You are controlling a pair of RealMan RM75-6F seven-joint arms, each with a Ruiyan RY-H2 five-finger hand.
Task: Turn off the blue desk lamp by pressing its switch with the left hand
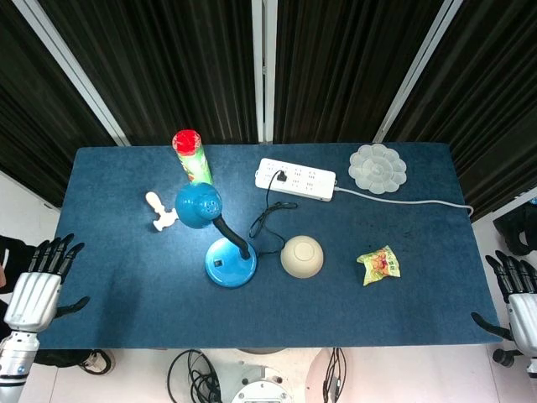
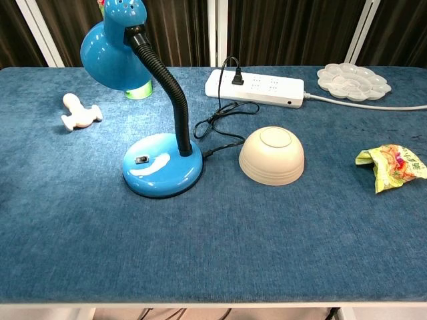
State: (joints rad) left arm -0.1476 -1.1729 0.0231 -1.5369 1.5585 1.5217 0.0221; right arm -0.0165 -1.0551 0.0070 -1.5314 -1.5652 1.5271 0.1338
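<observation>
The blue desk lamp [image 1: 220, 243] stands left of the table's middle, with a round base [image 2: 162, 165], a black flexible neck and its shade [image 2: 115, 47] leaning toward the far left. A small black switch [image 2: 141, 160] sits on the left part of the base; in the head view the switch [image 1: 217, 262] shows as a dark spot. My left hand [image 1: 40, 285] hangs beyond the table's left edge, fingers spread and holding nothing, far from the lamp. My right hand [image 1: 518, 300] hovers off the right edge, also spread and holding nothing. Neither hand appears in the chest view.
An upturned cream bowl [image 2: 272, 155] lies right of the lamp base, with the black cord [image 2: 223, 123] running to a white power strip [image 2: 255, 87]. A white toy [image 2: 78, 111], a green can with red lid [image 1: 191, 156], a white palette [image 2: 352, 81] and a snack packet [image 2: 393, 165] are also there.
</observation>
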